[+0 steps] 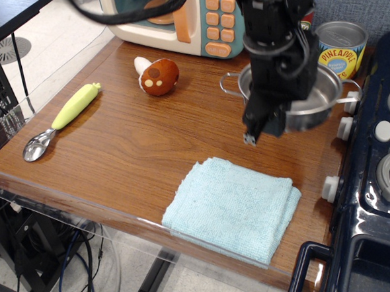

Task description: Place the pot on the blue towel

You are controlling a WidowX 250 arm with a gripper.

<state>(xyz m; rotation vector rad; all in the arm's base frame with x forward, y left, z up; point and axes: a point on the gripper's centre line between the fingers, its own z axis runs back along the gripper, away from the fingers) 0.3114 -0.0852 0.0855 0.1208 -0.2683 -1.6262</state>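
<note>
Claw (265, 123) grips shiny round pot (318, 102).

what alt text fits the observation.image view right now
A black robot gripper holds a shiny steel pot lifted above a wooden table, short of the folded blue towel. Behind sit a toy microwave and pineapple can; to the left, a toy mushroom and green-handled spoon.
</note>
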